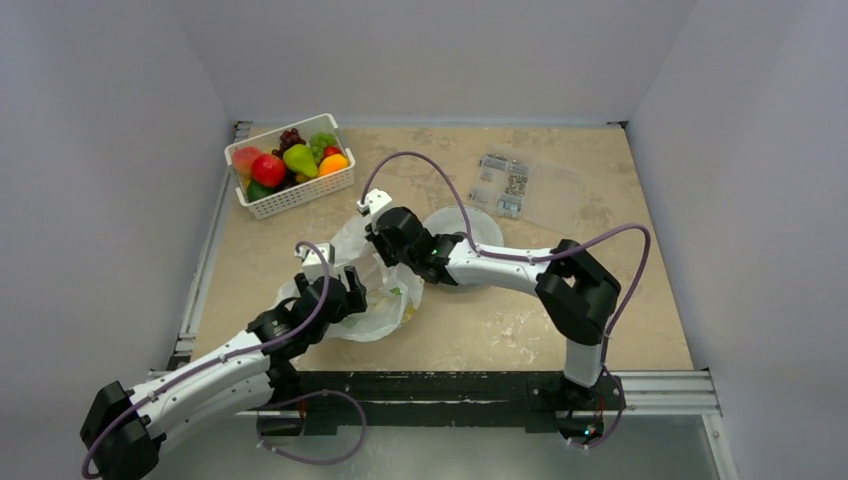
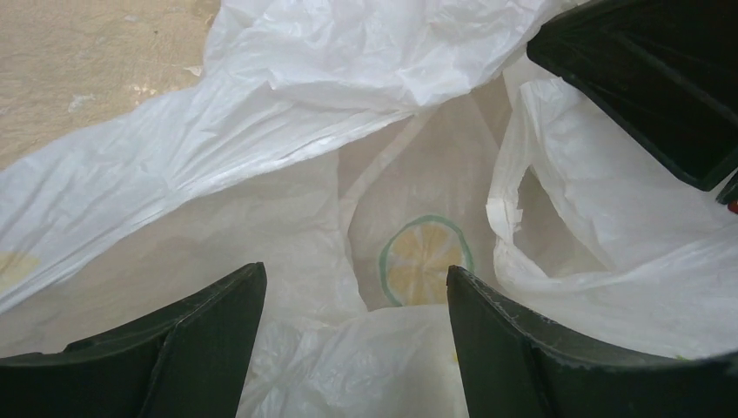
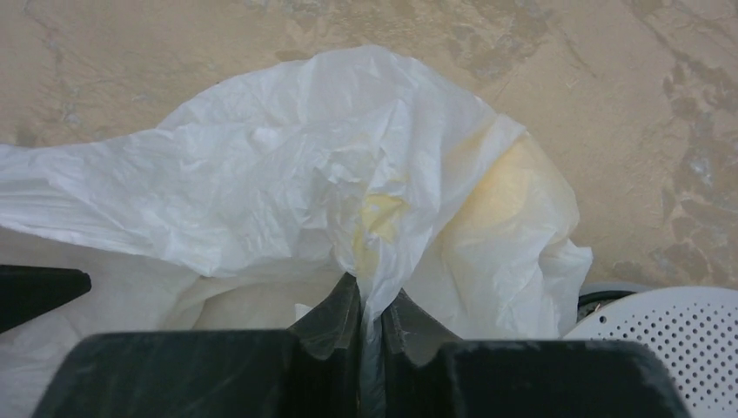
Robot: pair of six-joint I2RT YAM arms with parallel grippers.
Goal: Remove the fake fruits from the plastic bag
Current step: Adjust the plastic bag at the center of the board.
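Our right claw point(image 3: 370, 306) is pinched tight on a gathered fold of the plastic bag point(image 3: 305, 174). The thin white film rises in a crumpled peak from between its closed fingers. Our left claw point(image 2: 357, 277) stands wide, with its two dark fingers spread over the bag's loose folds and holding nothing. Between them we see a printed lemon slice point(image 2: 424, 259) ringed in green on the film.

From above, the bag lies crumpled on the surface point(image 1: 500, 330) near the middle front. The left claw is at its near-left side and the right claw at its far edge. A pale yellow tint shows through the film in the right wrist view, and we cannot tell whether it is fruit or print.

We see the fake fruits point(image 1: 295, 160) heaped in a white slotted basket point(image 1: 300, 197) at the far left, well apart from the bag. Among them are a red apple point(image 1: 268, 170), a green pear point(image 1: 300, 160) and a green grape bunch point(image 1: 322, 143). A perforated white bowl point(image 1: 472, 225) sits just beside the bag under the right arm. An open clear box of small parts lies flat farther right.
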